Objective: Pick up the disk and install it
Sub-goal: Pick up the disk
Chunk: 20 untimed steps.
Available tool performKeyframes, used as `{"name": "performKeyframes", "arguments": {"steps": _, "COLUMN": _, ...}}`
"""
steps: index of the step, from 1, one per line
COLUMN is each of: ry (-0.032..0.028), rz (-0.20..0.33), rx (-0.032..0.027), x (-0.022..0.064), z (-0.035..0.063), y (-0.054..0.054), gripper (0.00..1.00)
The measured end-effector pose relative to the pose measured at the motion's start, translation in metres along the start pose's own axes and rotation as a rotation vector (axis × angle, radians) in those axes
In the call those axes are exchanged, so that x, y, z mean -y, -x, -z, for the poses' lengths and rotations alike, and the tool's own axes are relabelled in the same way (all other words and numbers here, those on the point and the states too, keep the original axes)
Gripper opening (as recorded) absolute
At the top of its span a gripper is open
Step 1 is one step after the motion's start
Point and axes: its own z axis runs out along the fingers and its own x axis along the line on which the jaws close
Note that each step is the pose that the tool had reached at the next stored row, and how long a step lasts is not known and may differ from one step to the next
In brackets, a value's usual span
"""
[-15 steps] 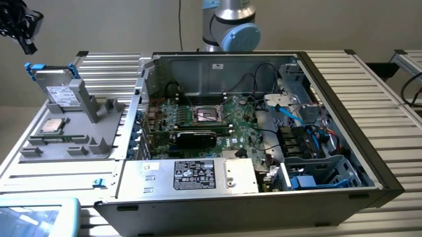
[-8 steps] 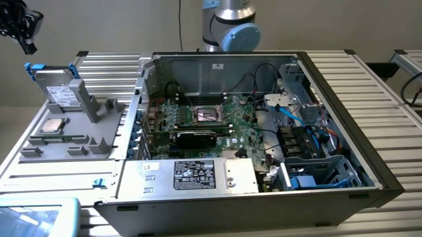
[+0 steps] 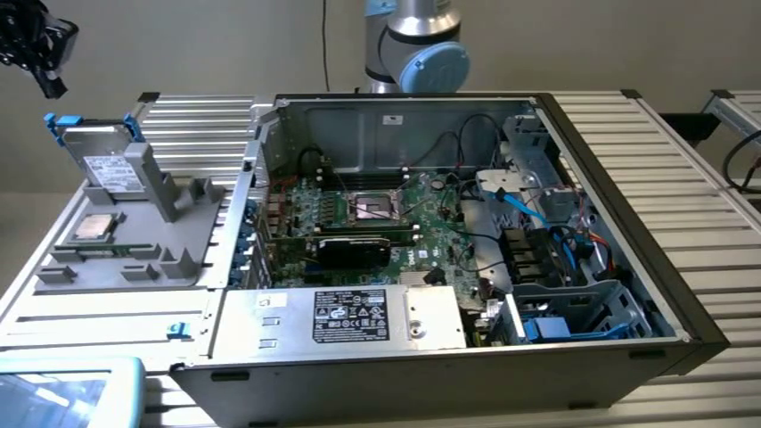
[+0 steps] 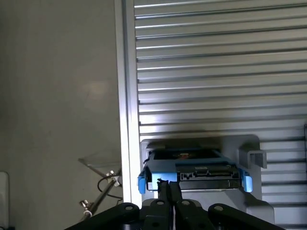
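The disk (image 3: 105,159) stands on edge in a grey holder (image 3: 143,234) at the exterior view's left, its white label facing out and a blue frame around it. My gripper (image 3: 38,55) hangs above it and a little further to the exterior view's left, clear of it. In the wrist view I look down on the disk's top edge (image 4: 194,173) with its connector and blue corners. My gripper (image 4: 168,190) is shut there, the two black fingers pressed together with nothing between them, just off the disk's near edge.
An open computer case (image 3: 618,178) fills the middle, with a motherboard (image 3: 369,214), a silver box with a black label (image 3: 351,316) and a drive cage (image 3: 571,312). A small CPU chip (image 3: 95,227) lies on the grey holder. The slatted table edge (image 4: 127,120) borders bare floor.
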Motion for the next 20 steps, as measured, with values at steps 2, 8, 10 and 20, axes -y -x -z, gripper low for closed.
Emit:
{"name": "performKeyframes", "arguments": {"steps": 2, "ry": -0.0013, "rz": 0.027, "rx": 0.0000, "x": 0.0000, "z": 0.0000, "y": 0.0000, "gripper": 0.11}}
{"name": "performKeyframes", "arguments": {"steps": 8, "ry": -0.0062, "rz": 0.137, "rx": -0.0003, "x": 0.0000, "z": -0.0001, "y": -0.0001, "gripper": 0.11}}
{"name": "performKeyframes", "arguments": {"steps": 10, "ry": -0.0078, "rz": 0.173, "rx": -0.0004, "x": 0.0000, "z": -0.0002, "y": -0.0001, "gripper": 0.11}}
{"name": "performKeyframes", "arguments": {"steps": 20, "ry": -0.0160, "rz": 0.355, "rx": -0.0009, "x": 0.0000, "z": -0.0003, "y": -0.0001, "gripper": 0.11}}
